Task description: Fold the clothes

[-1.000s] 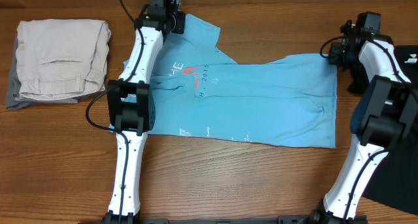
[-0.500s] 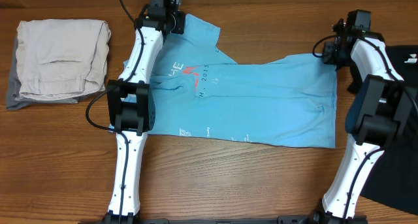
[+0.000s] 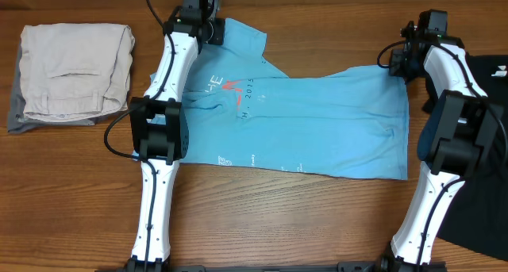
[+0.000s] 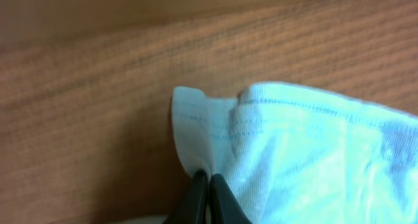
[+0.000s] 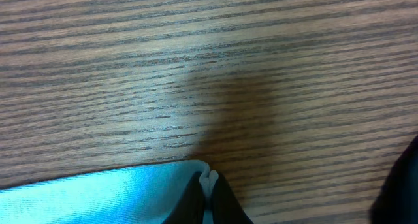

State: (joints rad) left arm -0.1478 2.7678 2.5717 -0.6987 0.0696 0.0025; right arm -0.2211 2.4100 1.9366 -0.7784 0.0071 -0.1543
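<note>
A light blue shirt (image 3: 317,121) carries white and dark blue lettering (image 3: 230,86) with a red mark on the chest, plus small white prints (image 3: 238,159) along one edge. The table (image 3: 278,216) is brown wood, streaked with fine darker grain. One garment (image 3: 75,66) is beige, the cloth (image 3: 16,117) under it grey. The left arm (image 3: 155,201) and right arm (image 3: 435,197) are white with black joints. A black cloth (image 3: 484,216) shows beside them.
</note>
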